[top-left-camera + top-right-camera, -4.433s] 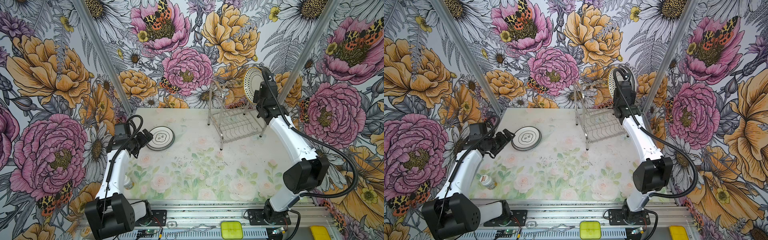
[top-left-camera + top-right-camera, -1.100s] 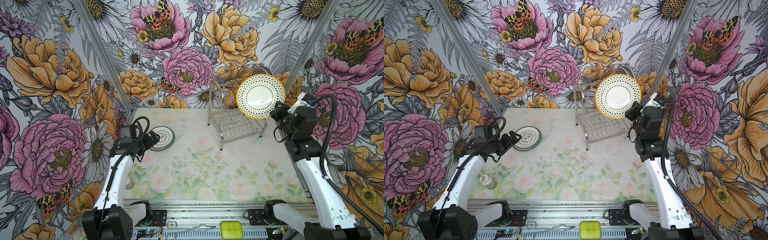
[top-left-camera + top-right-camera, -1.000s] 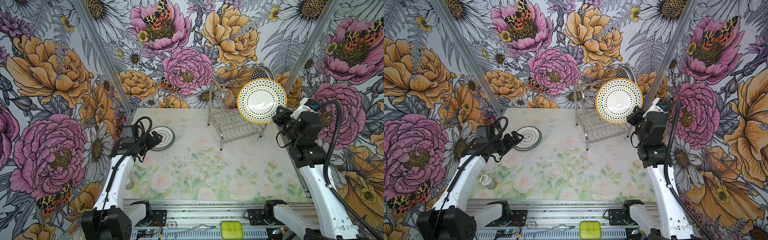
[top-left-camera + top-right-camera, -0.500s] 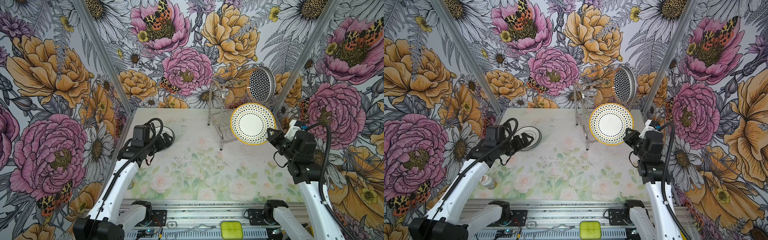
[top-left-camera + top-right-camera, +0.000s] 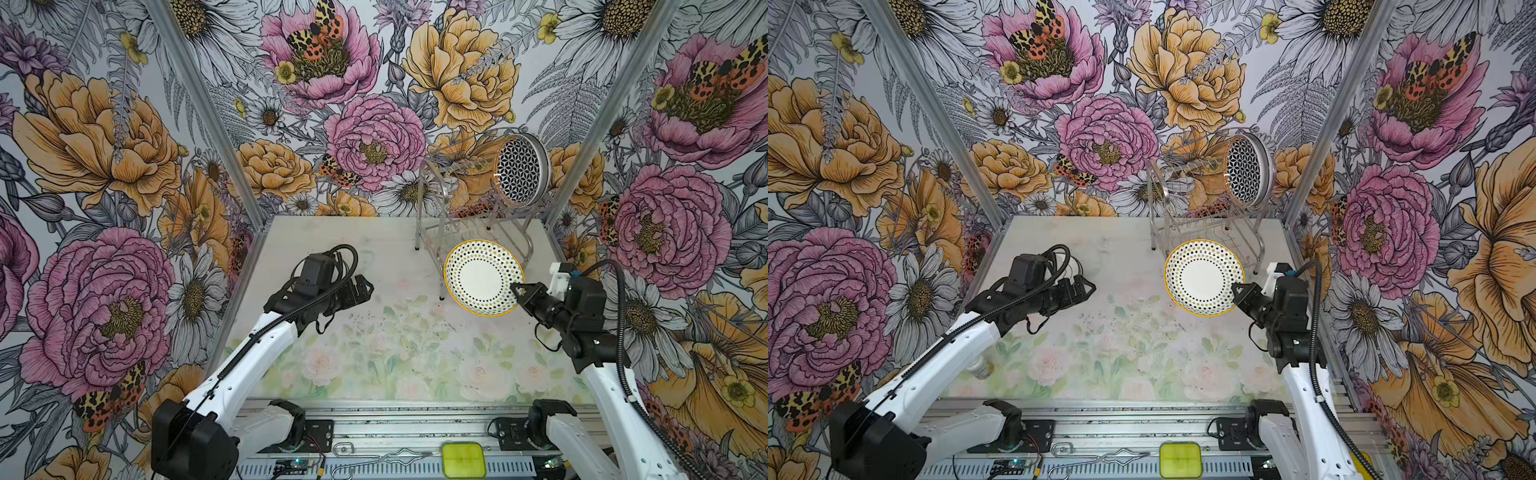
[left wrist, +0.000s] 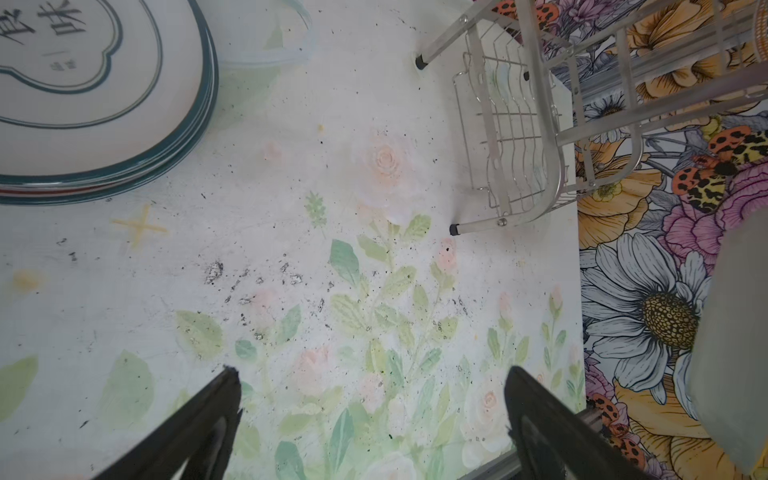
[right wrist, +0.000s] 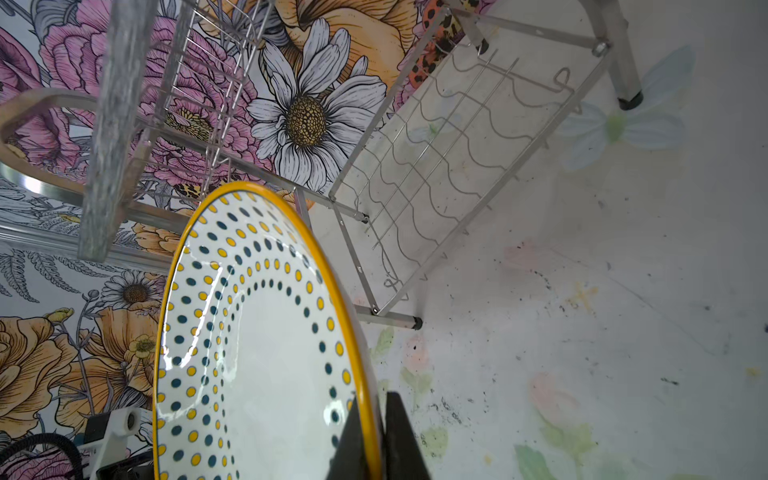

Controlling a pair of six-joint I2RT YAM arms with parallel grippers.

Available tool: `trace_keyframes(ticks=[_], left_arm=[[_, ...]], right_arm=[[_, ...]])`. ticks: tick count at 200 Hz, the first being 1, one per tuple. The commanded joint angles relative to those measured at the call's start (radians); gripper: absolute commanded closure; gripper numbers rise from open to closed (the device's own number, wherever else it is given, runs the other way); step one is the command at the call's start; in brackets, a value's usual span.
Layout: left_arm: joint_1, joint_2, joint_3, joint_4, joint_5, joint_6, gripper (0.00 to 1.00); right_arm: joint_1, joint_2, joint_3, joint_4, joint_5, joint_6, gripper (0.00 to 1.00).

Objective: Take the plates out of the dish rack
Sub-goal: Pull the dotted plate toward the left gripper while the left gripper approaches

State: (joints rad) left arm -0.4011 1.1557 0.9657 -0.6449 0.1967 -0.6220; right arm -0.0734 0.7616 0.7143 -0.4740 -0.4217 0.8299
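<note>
From above, the right gripper (image 5: 515,287) just looks pressed against the edge of the dotted plate (image 5: 482,279). Its own wrist view settles it: the two black fingers (image 7: 399,436) are pinched tight on the plate's yellow rim, one on each face. The plate is glossy white ceramic with rings of dark and yellow dots. It is held tilted in the air above the table (image 5: 374,332), in front of the near end of the dish rack (image 5: 419,208) and covering part of the lower shelf in both top views.

The rack is shiny steel wire with arched end hoops, thin capped legs and a wavy-wire grid shelf (image 7: 457,166). One lattice plate (image 5: 519,170), black and white, stands on edge at the right end of the upper level.

The left gripper (image 5: 361,286) hangs over the table with its jaws spread wide and nothing between them, plain in the left wrist view (image 6: 370,374). That view alone shows the stack of plates (image 6: 83,83) lying flat, teal-rimmed, the top one bearing dark characters. From above the left arm hides nearly all of it.

The table's cover is a pale floral print, scuffed with black specks
</note>
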Motion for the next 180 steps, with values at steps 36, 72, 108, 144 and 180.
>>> trace_keyframes(ticks=[36, 72, 108, 144, 180], left_arm=[[-0.075, 0.063, 0.036, 0.086, -0.032, -0.033, 0.01], [-0.093, 0.080, 0.010, 0.166, 0.032, -0.061, 0.01], [-0.097, 0.091, -0.010, 0.220, 0.073, -0.079, 0.01], [-0.096, 0.120, -0.019, 0.250, 0.102, -0.082, 0.01], [-0.098, 0.156, -0.024, 0.277, 0.137, -0.084, 0.05]], right_arm=[[0.023, -0.044, -0.037, 0.105, -0.094, 0.006, 1.00], [0.112, 0.043, -0.027, 0.104, -0.083, -0.046, 1.00], [0.240, 0.147, 0.014, 0.108, 0.000, -0.087, 1.00], [0.299, 0.207, 0.022, 0.143, 0.020, -0.074, 1.00], [0.363, 0.258, 0.013, 0.195, 0.049, -0.053, 1.00]])
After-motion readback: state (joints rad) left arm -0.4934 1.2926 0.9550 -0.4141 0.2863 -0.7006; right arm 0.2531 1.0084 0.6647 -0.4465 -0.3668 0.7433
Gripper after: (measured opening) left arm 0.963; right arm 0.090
